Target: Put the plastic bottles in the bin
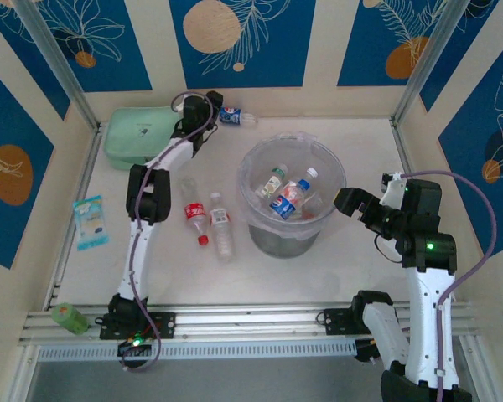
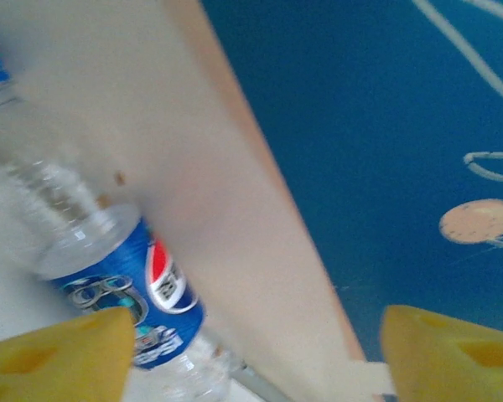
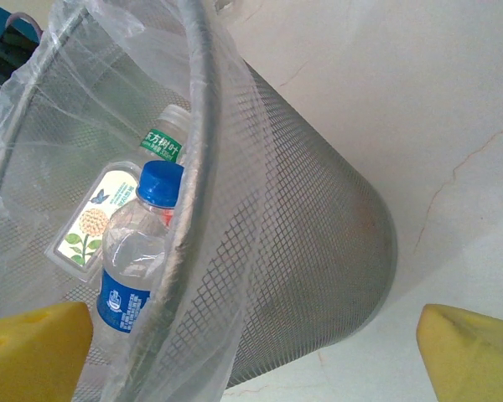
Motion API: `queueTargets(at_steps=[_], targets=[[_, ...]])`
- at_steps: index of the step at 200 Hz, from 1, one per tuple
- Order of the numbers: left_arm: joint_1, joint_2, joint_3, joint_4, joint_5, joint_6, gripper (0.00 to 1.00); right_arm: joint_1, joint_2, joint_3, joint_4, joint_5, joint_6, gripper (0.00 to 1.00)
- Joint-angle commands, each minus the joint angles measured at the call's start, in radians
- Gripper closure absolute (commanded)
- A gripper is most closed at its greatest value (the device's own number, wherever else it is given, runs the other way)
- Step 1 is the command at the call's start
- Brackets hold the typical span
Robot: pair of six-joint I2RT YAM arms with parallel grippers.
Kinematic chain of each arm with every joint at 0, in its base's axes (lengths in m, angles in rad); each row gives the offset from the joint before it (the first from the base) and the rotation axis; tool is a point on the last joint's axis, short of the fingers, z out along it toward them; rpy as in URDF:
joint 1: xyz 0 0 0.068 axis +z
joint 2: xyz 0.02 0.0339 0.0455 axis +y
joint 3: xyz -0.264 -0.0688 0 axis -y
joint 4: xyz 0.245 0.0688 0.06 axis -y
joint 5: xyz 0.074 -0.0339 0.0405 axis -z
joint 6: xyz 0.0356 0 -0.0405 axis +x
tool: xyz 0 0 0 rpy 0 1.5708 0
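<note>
Left fingers wide, blue-label bottle just beyond them; right fingers wide.

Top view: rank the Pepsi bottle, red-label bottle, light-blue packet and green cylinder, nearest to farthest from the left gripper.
1. Pepsi bottle, just beside the left gripper, by the far wall.
2. Red-label bottle, mid-table.
3. Light-blue packet, left edge.
4. Green cylinder, near-left corner.

Bright, even light floods the pale surface; shadows around the bin stay faint. The left wrist view is blurred, its Pepsi bottle smeared.
</note>
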Motion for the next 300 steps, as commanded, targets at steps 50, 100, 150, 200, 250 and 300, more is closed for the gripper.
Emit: queueTargets(at_steps=[50, 100, 150, 200, 250, 300], targets=[[-0.014, 0.189, 0.173, -0.096, -0.037, -0.061, 0.09, 0.005, -0.007, -0.001, -0.022, 0.015, -0.015, 0.01], [-0.019, 0.336, 0.362, -0.148, -0.115, -0.126, 0.08, 0.005, -0.009, -0.011, -0.02, 0.016, -0.01, 0.01], [-0.026, 0.438, 0.448, -0.178, -0.189, -0.217, 0.15, 0.007, -0.021, -0.017, -0.026, 0.031, -0.001, 0.01], [-0.016, 0.452, 0.457, -0.168, -0.168, -0.218, 0.48, 0.007, -0.041, -0.013, -0.047, 0.058, 0.004, 0.01], [-0.008, 0.337, 0.335, -0.115, -0.144, -0.156, 0.74, 0.008, -0.047, -0.004, -0.056, 0.058, 0.004, 0.01], [-0.005, 0.091, 0.069, -0.006, -0.109, -0.046, 1.0, 0.008, -0.053, -0.003, -0.058, 0.051, 0.0, 0.01]])
